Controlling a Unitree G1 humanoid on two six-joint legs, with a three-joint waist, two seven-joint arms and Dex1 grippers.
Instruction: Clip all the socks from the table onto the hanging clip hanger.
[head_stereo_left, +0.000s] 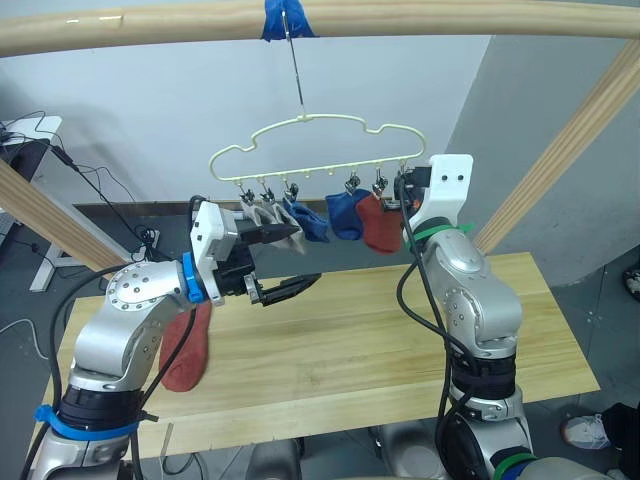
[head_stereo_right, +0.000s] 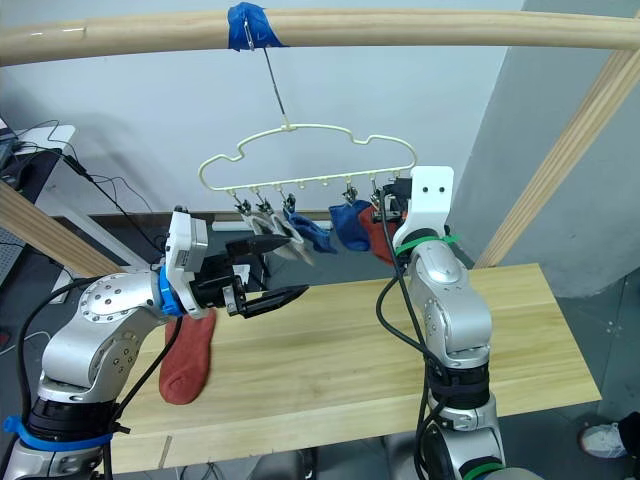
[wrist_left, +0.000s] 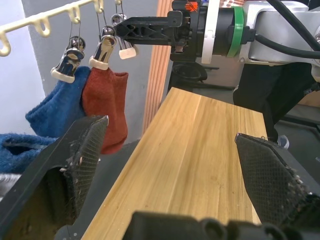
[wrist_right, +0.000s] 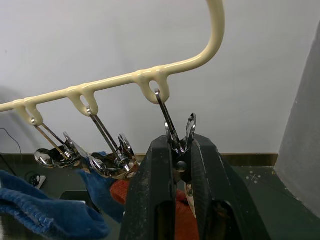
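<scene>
One rust-red sock (head_stereo_left: 187, 350) lies on desk (head_stereo_left: 350, 340) at 9 o'clock edge | five socks hang on clip hanger (head_stereo_left: 300, 150) | left pincer (head_stereo_left: 290, 262) spread wide, empty | right pincer (wrist_right: 181, 200) squeezing end clip (wrist_right: 179, 140) at hanger's 3 o'clock end

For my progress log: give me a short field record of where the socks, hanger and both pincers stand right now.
hanger: hangs by its hook from the pole
socks clipped: two grey, two blue, one red
sock left: one red sock on the table, left end
left pincer: open, empty, above the table below the hanger
right pincer: shut on the endmost clip
</scene>
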